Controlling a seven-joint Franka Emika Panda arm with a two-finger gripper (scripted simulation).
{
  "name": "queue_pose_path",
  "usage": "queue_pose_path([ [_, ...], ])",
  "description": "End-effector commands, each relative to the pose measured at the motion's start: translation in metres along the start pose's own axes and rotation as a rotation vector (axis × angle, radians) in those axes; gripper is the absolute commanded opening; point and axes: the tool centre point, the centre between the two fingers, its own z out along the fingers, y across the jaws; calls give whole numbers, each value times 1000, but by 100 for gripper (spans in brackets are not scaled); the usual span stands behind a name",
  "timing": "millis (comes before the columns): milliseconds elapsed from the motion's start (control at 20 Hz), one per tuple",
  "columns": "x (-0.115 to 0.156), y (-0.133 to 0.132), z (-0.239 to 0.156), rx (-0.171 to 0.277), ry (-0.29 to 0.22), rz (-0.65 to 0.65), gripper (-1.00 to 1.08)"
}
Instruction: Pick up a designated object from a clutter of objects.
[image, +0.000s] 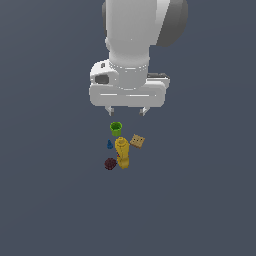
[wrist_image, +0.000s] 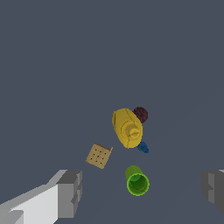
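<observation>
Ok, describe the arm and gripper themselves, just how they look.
The arm is glossy white and rounded, with a grey joint cap at its upper side. It ends in a wide white box-shaped hand with a dark inset panel. The gripper has two short pale fingers; in the wrist view the fingers look blocky, with grey pads. No cables or markings show.

The exterior view looked from a raised spot facing the arm, well back from the small cluster. The wrist view looked down from above, closer. Both shared the green cup (image: 116, 128) (wrist_image: 137, 183) and yellow bottle (image: 122, 153) (wrist_image: 127, 127).
</observation>
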Motion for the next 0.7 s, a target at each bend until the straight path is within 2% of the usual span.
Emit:
queue_pose_path([
  [0,0,0,0,0,0,0,100],
  [150,0,-6,0,3,0,-8,100],
  [450,-3,-36,-1,21,2,-54,100],
  [650,-3,-37,-1,21,2,-55,100],
])
